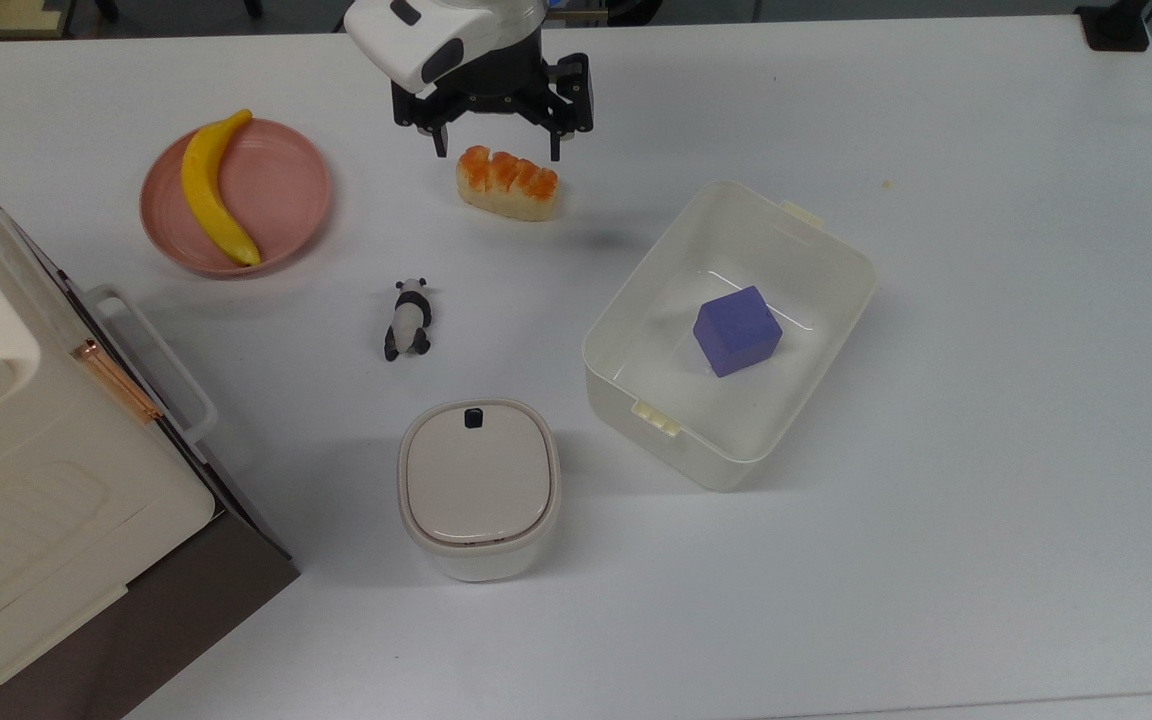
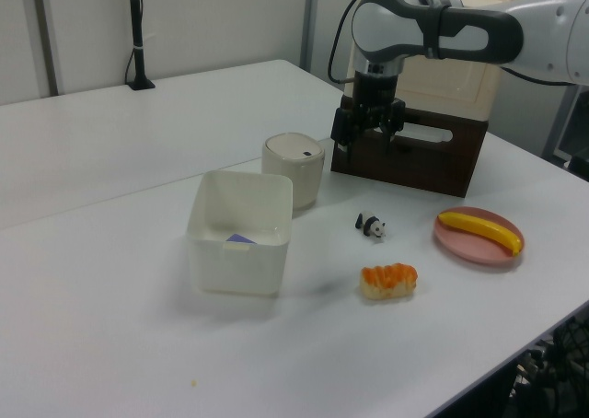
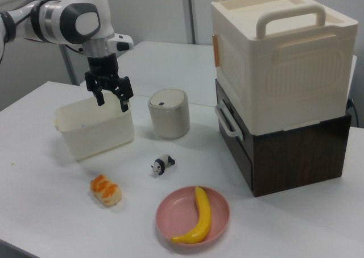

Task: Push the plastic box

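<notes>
pincer [image 1: 493,150] spread apart and empty, raised above the tabletop [image 1: 986,500] near the pastry [image 1: 507,183], well apart from the box [image 1: 636,300] at the top view's right; no contact, push apparently not begun

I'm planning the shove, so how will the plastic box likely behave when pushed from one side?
The plastic box looks thin-walled and holds just a purple cube, so it is probably light and slides easily on the smooth table. Its wide base makes tipping unlikely. An off-centre push may rotate it, and the loose cube could shift inside.
</notes>
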Controlling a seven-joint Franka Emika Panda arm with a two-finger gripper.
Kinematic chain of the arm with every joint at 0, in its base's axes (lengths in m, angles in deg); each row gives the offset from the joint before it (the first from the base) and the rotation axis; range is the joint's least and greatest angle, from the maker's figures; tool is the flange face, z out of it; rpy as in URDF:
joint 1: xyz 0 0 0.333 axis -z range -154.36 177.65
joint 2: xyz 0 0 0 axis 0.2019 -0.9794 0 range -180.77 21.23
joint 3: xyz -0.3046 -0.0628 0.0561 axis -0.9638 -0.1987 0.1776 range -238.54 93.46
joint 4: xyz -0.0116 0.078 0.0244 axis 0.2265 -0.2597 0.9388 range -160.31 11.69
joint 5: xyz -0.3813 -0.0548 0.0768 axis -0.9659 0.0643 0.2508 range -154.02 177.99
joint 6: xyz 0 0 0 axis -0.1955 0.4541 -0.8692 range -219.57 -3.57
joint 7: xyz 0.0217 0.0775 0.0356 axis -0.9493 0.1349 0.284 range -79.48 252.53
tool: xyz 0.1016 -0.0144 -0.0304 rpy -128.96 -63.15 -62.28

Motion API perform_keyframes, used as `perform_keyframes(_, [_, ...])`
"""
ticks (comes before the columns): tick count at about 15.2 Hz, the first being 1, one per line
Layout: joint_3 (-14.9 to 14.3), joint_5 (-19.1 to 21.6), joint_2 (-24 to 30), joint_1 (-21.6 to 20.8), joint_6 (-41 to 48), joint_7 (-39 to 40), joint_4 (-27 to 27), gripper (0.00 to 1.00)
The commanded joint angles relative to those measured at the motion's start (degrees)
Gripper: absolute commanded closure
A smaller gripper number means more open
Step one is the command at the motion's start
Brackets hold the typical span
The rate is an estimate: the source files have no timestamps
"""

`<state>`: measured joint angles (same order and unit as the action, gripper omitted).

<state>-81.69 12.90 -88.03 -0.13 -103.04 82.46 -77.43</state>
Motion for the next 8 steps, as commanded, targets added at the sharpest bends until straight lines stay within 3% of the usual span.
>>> perform_keyframes(1, [-0.17,0.67,0.7,0.26,-1.28,-1.3,-0.31,0.0])
perform_keyframes(8, [0.36,0.58,0.87,1.4,-1.37,-0.77,-0.4,0.0])
